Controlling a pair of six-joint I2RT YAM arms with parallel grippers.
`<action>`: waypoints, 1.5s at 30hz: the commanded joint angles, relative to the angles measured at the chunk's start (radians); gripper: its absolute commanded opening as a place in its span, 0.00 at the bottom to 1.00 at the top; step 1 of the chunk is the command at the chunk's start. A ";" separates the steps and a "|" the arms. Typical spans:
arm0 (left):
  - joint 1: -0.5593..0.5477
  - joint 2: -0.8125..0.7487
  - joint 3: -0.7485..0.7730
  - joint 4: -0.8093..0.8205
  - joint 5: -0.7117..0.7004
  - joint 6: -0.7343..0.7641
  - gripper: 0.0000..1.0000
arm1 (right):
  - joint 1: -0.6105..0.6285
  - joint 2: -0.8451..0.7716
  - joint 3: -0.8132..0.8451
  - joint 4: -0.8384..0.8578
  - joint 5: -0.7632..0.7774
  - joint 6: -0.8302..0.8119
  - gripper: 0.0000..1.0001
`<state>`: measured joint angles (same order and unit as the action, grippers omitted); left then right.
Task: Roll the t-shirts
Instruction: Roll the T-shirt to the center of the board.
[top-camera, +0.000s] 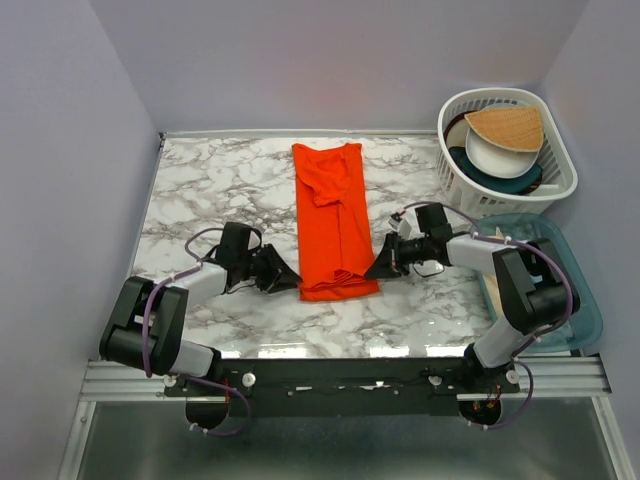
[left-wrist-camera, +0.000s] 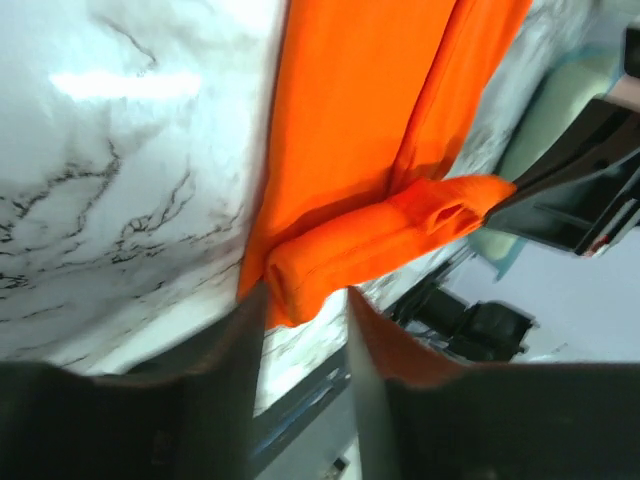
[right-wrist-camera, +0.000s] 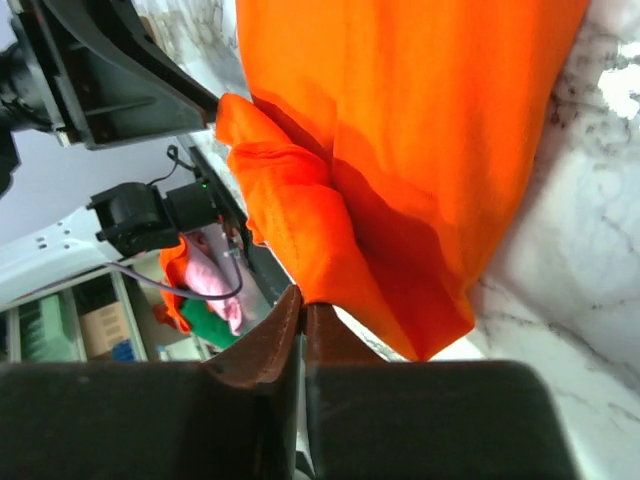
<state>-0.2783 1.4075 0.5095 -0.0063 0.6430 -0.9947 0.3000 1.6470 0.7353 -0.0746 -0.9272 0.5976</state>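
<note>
The orange-red t-shirt (top-camera: 335, 215) lies folded into a long narrow strip down the middle of the marble table (top-camera: 215, 185). Its near end is rolled into a short roll (top-camera: 338, 288). My left gripper (top-camera: 290, 278) is at the roll's left end. In the left wrist view the left gripper (left-wrist-camera: 305, 305) is open, with the roll's end (left-wrist-camera: 300, 280) between its fingertips. My right gripper (top-camera: 378, 266) is at the roll's right end. In the right wrist view the right gripper (right-wrist-camera: 302, 298) is shut on the fabric of the roll (right-wrist-camera: 290, 210).
A white laundry-style basket (top-camera: 562, 172) with bowls and plates stands at the back right. A translucent teal tub (top-camera: 588, 305) sits at the right edge beside the right arm. Purple walls enclose the table on three sides.
</note>
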 joint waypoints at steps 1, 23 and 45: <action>0.060 -0.022 0.072 -0.003 -0.016 0.112 0.54 | -0.024 -0.006 0.101 -0.079 0.083 -0.085 0.27; -0.032 0.050 0.300 -0.412 0.274 0.758 0.00 | 0.128 -0.084 0.331 -0.636 0.079 -1.311 0.35; 0.031 0.435 0.636 -0.458 -0.012 0.751 0.00 | 0.137 0.129 0.464 -0.550 0.068 -1.171 0.25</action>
<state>-0.2993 1.8244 1.0798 -0.4492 0.7868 -0.2234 0.4358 1.7523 1.1622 -0.6544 -0.8791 -0.6052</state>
